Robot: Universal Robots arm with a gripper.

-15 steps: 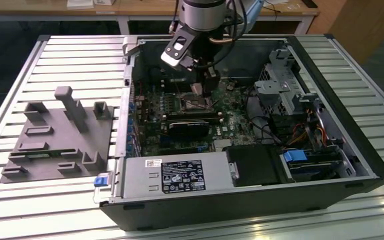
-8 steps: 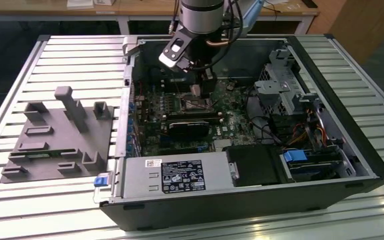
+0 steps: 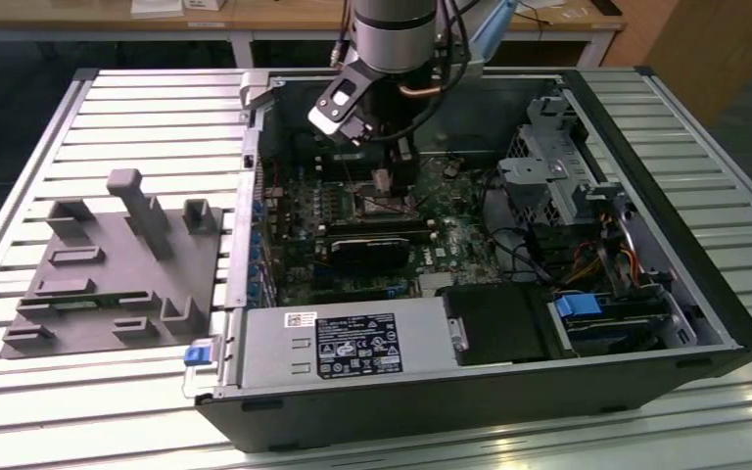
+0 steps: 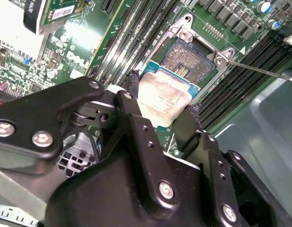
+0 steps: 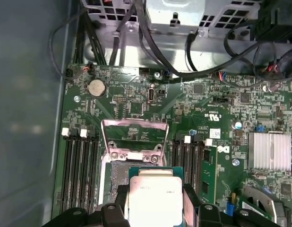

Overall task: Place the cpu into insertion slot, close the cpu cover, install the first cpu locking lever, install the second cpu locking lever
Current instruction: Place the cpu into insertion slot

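My gripper (image 4: 162, 97) is shut on the cpu (image 4: 160, 101), a flat square chip with a dull silver top, held by two opposite edges between the black fingers (image 4: 132, 90). The chip hangs tilted just above and partly over the insertion slot (image 4: 186, 56), whose dark pin field shows open beyond it. In the first wrist view the cpu (image 5: 153, 196) sits in the gripper (image 5: 153, 210) right in front of the insertion slot (image 5: 115, 172). The cpu cover (image 5: 134, 124) stands raised behind the socket. A thin locking lever (image 4: 259, 70) sticks out to one side. In the exterior view the gripper (image 3: 379, 186) reaches down over the motherboard.
The board lies inside an open computer case (image 3: 689, 255) with a labelled power supply (image 3: 356, 343) at the front and a drive cage (image 3: 559, 166) on the exterior view's right. Memory slots (image 5: 80, 165) flank the socket. A grey fixture plate (image 3: 115, 264) lies on the slatted table.
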